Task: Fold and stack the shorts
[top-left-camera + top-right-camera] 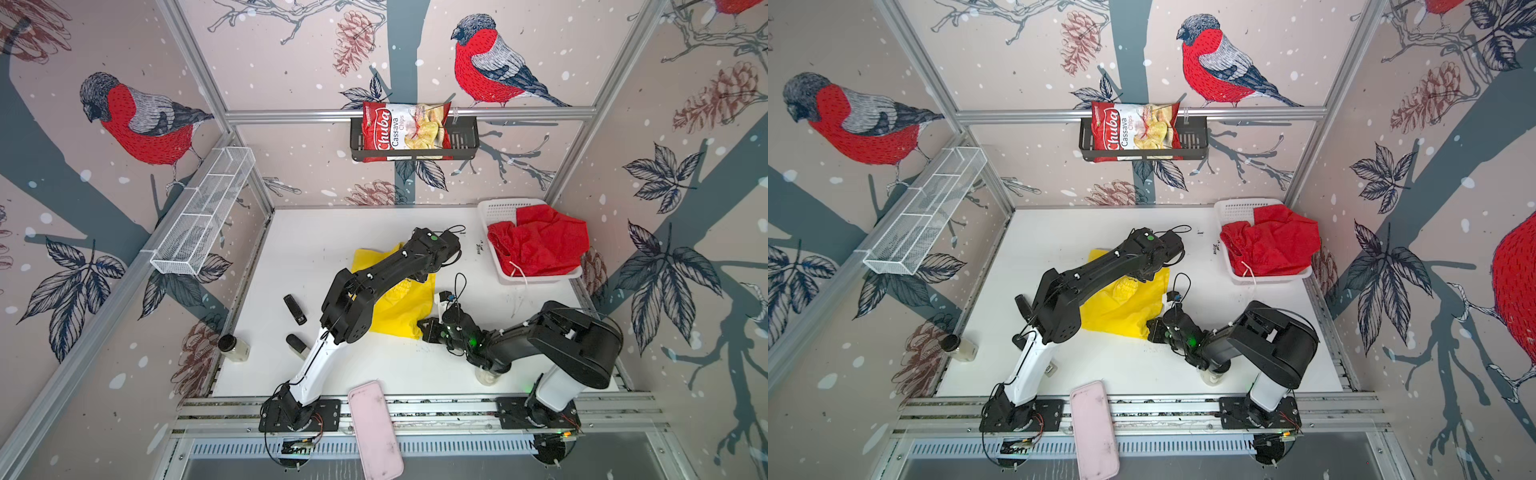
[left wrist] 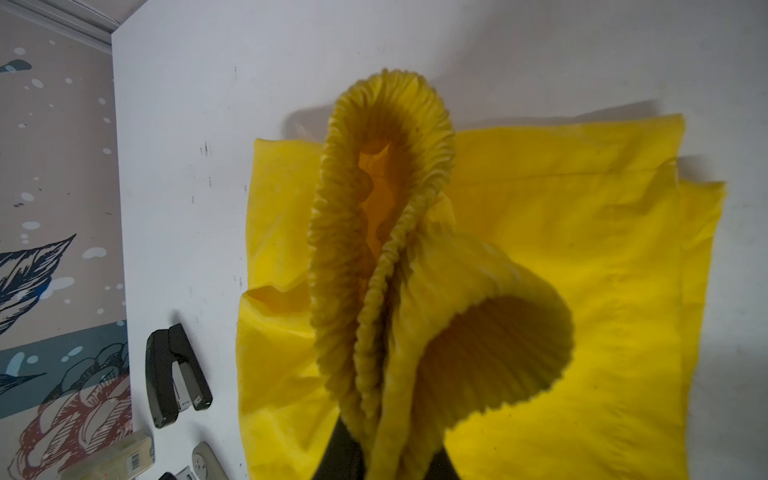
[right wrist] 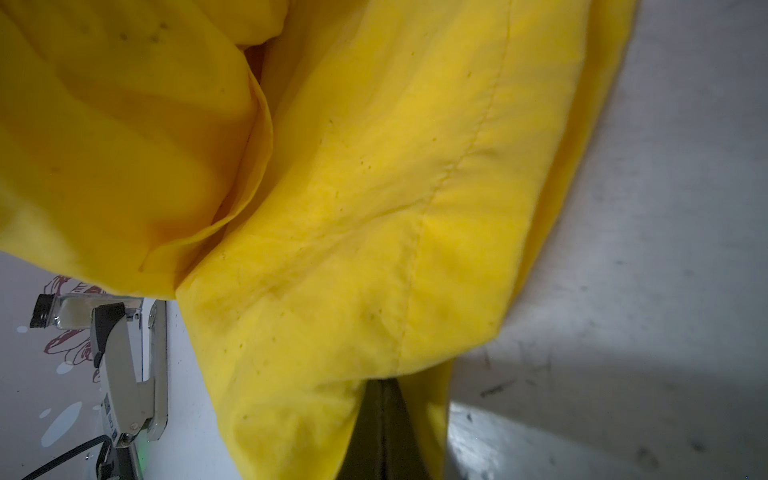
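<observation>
The left gripper (image 2: 390,440) is pinching the gathered elastic waistband of the yellow shorts (image 1: 399,307); the ribbed band bunches up out of its jaws in the left wrist view. The right gripper (image 3: 384,399) is pressed together on a hemmed corner of the same cloth, at its near right edge in both top views.

So the yellow pair hangs between the 2 grippers, partly lifted and partly lying on the white table (image 1: 332,232). Its long axis runs from the waistband on the far side to the hem on the near side. The coming fold likely turns on carrying one held end over the other along that axis.

The red shorts (image 1: 540,245) lie crumpled in the white basket (image 1: 498,210) at the far right, well apart from the yellow and nearer the right arm.

Count: 2 pairs of shorts, 1 yellow and 1 red; 2 grippers; 1 basket.
</observation>
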Robot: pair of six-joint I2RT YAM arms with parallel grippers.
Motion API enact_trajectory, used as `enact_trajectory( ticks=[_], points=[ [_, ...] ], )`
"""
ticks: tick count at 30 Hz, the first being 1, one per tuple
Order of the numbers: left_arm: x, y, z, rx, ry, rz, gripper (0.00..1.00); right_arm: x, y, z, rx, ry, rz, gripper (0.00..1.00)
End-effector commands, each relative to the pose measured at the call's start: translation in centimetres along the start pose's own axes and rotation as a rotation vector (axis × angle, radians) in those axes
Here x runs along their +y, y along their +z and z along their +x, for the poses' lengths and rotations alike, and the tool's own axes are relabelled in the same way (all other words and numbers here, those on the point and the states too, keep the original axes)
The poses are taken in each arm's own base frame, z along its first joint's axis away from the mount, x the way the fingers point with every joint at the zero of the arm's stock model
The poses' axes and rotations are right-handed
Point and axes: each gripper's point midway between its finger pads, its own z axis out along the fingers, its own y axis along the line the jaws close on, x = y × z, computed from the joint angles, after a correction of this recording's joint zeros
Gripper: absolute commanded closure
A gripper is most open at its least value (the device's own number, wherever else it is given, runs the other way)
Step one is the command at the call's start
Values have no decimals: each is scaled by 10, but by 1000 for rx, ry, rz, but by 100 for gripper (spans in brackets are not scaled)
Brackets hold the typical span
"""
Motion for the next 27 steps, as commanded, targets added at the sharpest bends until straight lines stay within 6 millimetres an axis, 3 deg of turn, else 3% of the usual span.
enact_trajectory(
  ticks=[1,8,9,11,16,19,23,27],
  points=[
    [8,-2,16,32,46,-61,100,-23,1,18,38,-12,47,100],
    [1,-20,23,1,58,-38,97,-27,4,22,49,-1,53,100],
    [-3,-21,24,1,62,-32,89,-27,4,22,50,0,53,100],
    [-14,-19,26,14,69,2,55,-27,4,22,51,3,52,100],
    [-51,-27,18,11,39,178,42,-35,-3,27,59,25,76,100],
    [-59,-43,5,-18,24,256,38,-43,-13,29,68,42,125,100],
    [-44,-62,-9,-70,-4,294,37,-64,-37,25,61,58,277,100],
    [-13,-71,-12,-106,-56,320,40,-68,-68,1,-8,54,378,98]
  ],
)
